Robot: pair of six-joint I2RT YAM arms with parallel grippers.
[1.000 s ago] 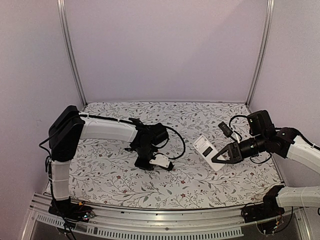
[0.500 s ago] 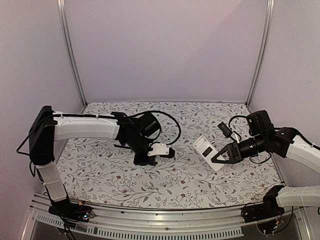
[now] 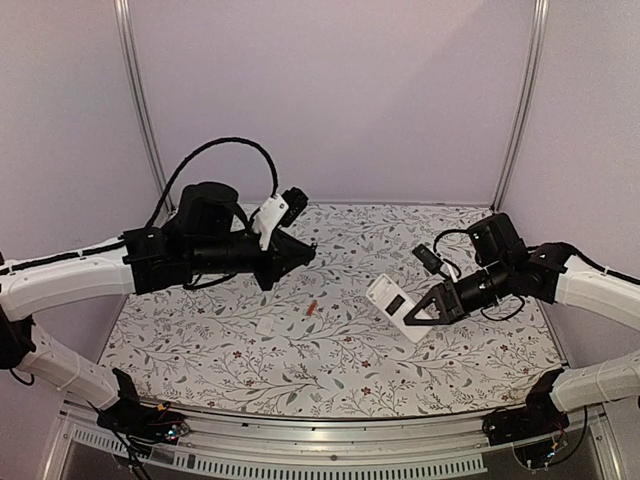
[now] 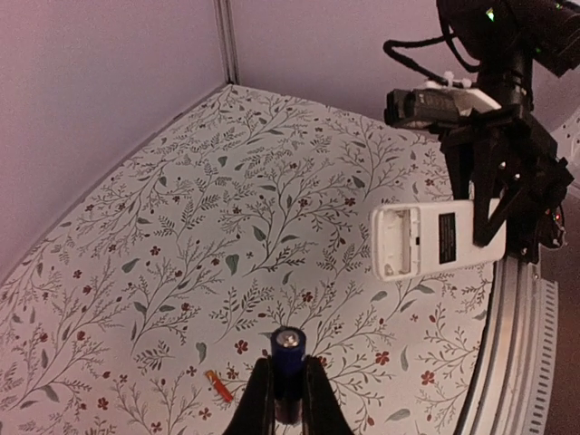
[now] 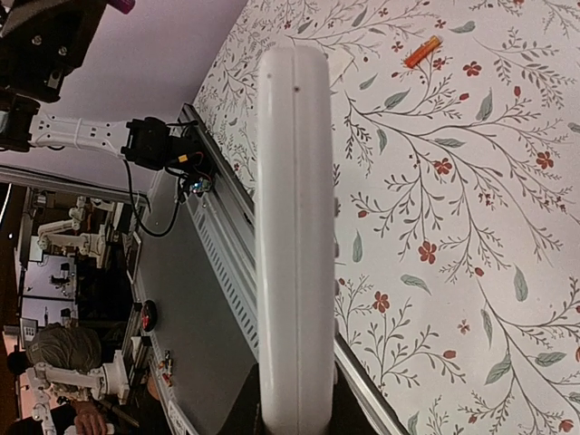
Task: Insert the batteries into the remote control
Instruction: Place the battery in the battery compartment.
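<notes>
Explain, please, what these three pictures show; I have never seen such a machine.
Two robot arms stand at the near edge of a floral table. One picture looks down from above; the other two come from cameras on the wrists. The left gripper is shut on a dark blue battery. The right gripper holds a white remote control, its open back facing the left arm. On the table lie an orange battery and a small white plastic piece.

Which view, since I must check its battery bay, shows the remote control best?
Left wrist: the remote control faces that camera with its back and open recess plainly visible. Top external shows it small and tilted; right wrist sees only its thin edge.
</notes>
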